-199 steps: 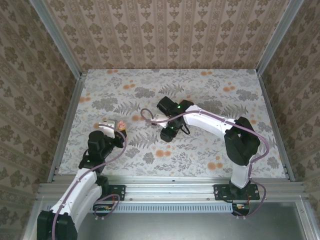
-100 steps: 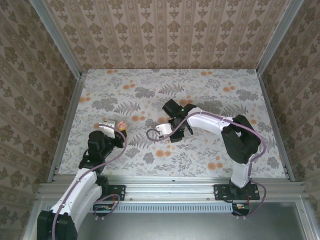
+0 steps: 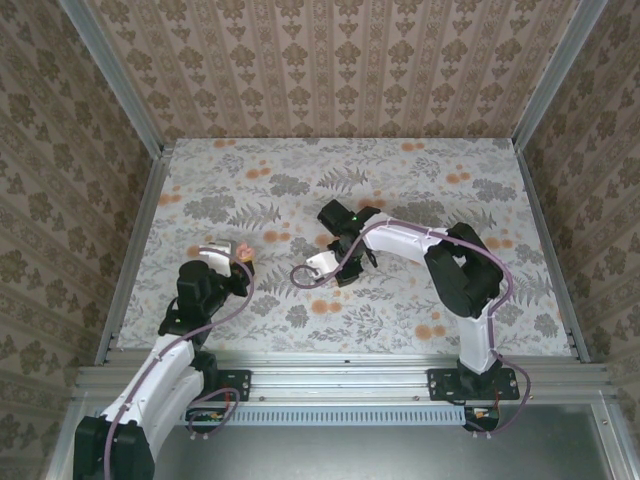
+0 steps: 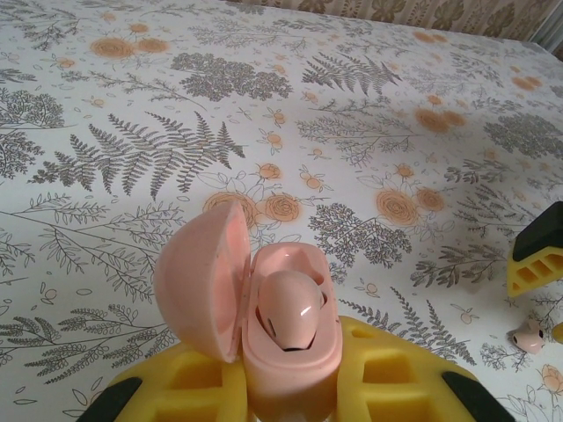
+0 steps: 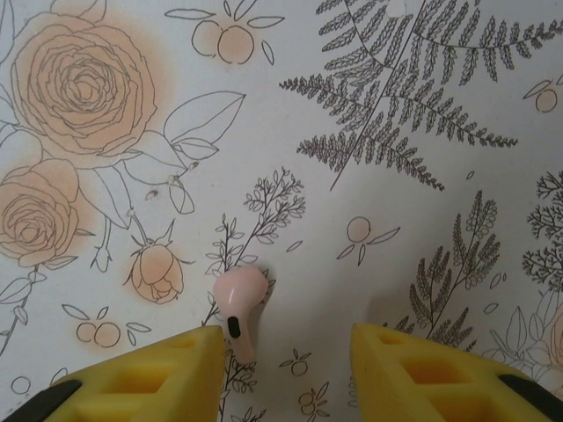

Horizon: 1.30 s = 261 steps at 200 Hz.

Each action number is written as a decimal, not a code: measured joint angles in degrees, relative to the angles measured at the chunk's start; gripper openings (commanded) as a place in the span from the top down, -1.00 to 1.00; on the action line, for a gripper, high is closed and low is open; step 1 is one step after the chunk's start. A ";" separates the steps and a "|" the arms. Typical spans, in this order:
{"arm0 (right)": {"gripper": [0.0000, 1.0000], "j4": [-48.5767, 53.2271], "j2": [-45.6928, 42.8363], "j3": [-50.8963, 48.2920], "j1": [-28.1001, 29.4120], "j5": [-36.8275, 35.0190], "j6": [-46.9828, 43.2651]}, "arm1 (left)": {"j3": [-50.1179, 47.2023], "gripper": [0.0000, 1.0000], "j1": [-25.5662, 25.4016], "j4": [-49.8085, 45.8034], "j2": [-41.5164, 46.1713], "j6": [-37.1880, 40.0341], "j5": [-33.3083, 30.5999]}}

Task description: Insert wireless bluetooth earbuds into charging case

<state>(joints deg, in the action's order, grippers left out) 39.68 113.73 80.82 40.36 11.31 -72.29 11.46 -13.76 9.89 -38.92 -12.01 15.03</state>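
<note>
The pink charging case (image 4: 295, 356) stands with its lid (image 4: 201, 280) swung open to the left, and my left gripper (image 4: 290, 391) is shut on its base between yellow fingers (image 4: 171, 387). One pale pink earbud (image 4: 290, 309) sits in its pocket inside the case. From above, the case (image 3: 241, 249) is at the left of the table. A second earbud (image 5: 237, 303) lies loose on the patterned cloth, stem toward me. My right gripper (image 5: 286, 374) hovers open over it, and the stem lies close beside the left fingertip (image 5: 158, 374). That earbud (image 4: 528, 337) also lies at the lower right of the left wrist view.
A flowered cloth (image 3: 400, 170) covers the table, boxed in by patterned walls with metal rails (image 3: 135, 250) along the sides. The right arm (image 3: 420, 240) reaches leftward across the table's middle. One yellow right fingertip (image 4: 537, 259) shows at the edge of the left wrist view.
The right wrist has turned and shifted slightly left and down toward the loose earbud. The left arm and the case have stayed put.
</note>
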 measured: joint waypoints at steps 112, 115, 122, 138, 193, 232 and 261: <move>0.31 2.58 3.08 2.03 1.09 1.18 -1.31 | 0.00 0.80 0.00 -0.04 0.00 0.00 0.00; 0.31 2.62 3.17 2.08 1.11 1.20 -1.29 | 0.00 0.80 -0.02 -0.04 0.00 0.00 0.00; 0.33 2.71 3.34 2.16 1.14 1.18 -1.31 | 0.00 0.80 -0.02 -0.04 0.00 0.00 0.00; 0.38 2.80 3.85 2.32 1.16 1.18 -1.38 | 0.00 0.80 -0.02 -0.04 0.02 0.00 0.00; 0.56 3.72 4.52 2.97 1.16 1.09 -1.95 | 0.00 0.80 0.00 -0.04 0.00 0.00 0.00; 0.61 3.85 4.52 3.08 1.16 1.09 -1.64 | 0.00 0.81 -0.02 -0.04 0.00 0.00 0.02; 0.62 2.86 4.22 2.71 1.14 1.20 0.61 | 0.00 0.81 -0.02 0.26 -0.11 0.00 0.33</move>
<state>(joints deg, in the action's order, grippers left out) 42.54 117.95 83.53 41.50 12.51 -71.68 11.46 -13.78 10.15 -39.03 -12.01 15.35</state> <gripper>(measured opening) 0.194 0.194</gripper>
